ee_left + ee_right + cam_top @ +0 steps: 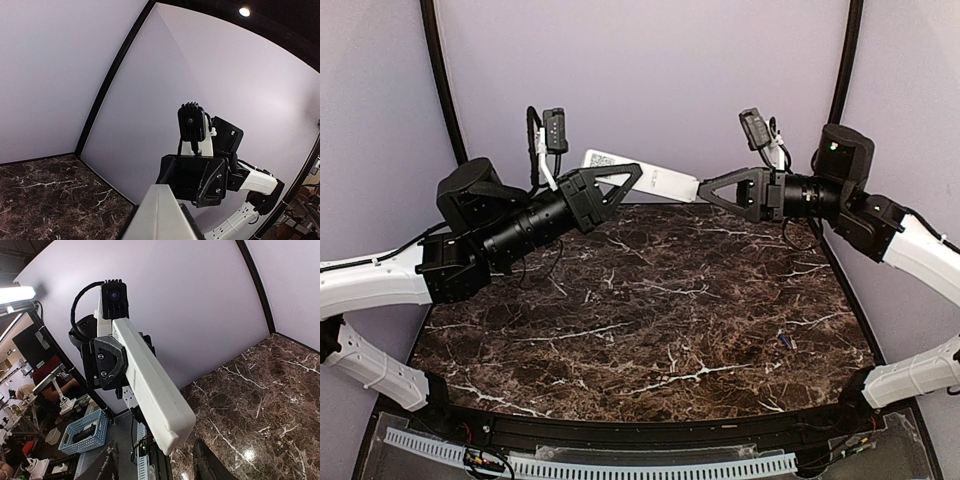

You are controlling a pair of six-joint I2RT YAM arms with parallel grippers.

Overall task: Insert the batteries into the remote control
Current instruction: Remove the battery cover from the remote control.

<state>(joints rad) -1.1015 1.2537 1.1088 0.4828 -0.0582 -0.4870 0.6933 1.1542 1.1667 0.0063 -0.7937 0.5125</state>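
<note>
The white remote control (640, 175) is held in the air above the far edge of the table. My left gripper (632, 176) is shut on its left part. The remote also shows in the left wrist view (157, 212) and in the right wrist view (150, 380). My right gripper (704, 190) is at the remote's right end, facing the left gripper. Its fingers (204, 465) are wide apart, with the remote's end over the gap between them. A tiny bluish cylinder, seemingly a battery (785, 341), lies on the marble table (650, 330) at the right. No other battery shows.
Pale enclosure walls (650, 80) stand close behind both grippers. A white cable strip (620, 466) runs along the table's near edge. A blue basket (82, 432) sits beyond the table in the right wrist view.
</note>
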